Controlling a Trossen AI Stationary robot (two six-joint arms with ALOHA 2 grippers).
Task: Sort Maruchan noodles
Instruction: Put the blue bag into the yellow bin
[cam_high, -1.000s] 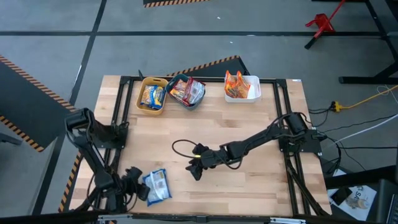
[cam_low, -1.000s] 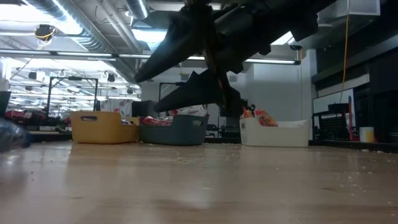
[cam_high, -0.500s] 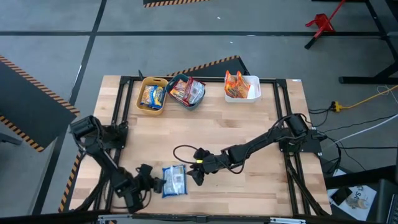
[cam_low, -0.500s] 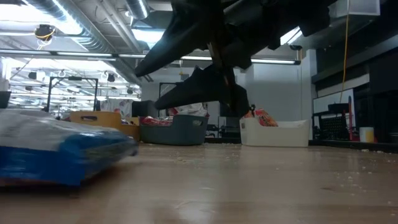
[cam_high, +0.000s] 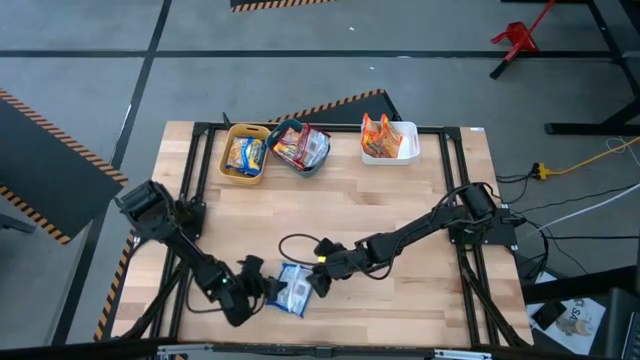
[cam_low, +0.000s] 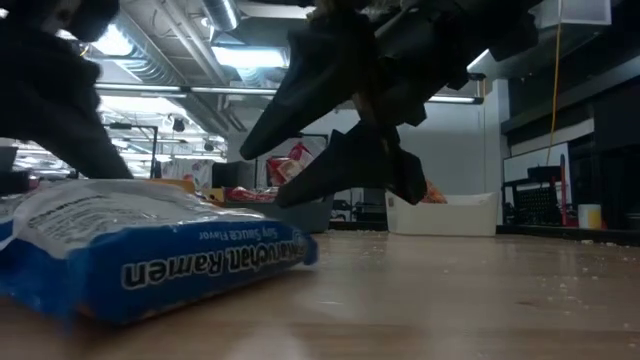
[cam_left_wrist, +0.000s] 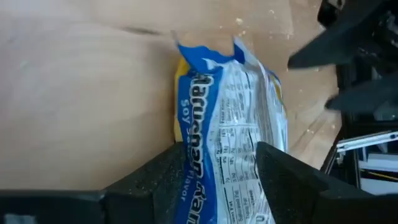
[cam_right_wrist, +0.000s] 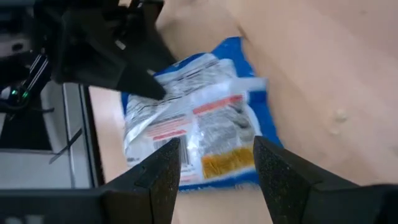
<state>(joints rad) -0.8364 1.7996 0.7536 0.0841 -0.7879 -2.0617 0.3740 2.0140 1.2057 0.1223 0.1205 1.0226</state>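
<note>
Near the front edge of the wooden surface (cam_high: 400, 200), left of centre, lay a blue-white Maruchan packet (cam_high: 292, 289), flat on the wood. At its left end, the left gripper (cam_high: 262, 290), jaws part open, not yet gripping the wrapper. Just to its right, held low over the packet's right end, the right gripper (cam_high: 318, 283), jaws part open and empty. Printed along the packet's blue side, readable in the low view: "Maruchan Ramen" and "Soy Sauce Flavor" (cam_low: 215, 268). On its white back face, a nutrition panel too small to read. At the far edge, well apart from the grippers, stood three bins in a row: a yellow bin (cam_high: 226, 159) on the left holding blue-white packets (cam_high: 244, 154), a teal bin (cam_high: 306, 168) in the middle holding dark red packets (cam_high: 300, 146), a white bin (cam_high: 406, 146) on the right holding orange-yellow packets (cam_high: 378, 131).
</note>
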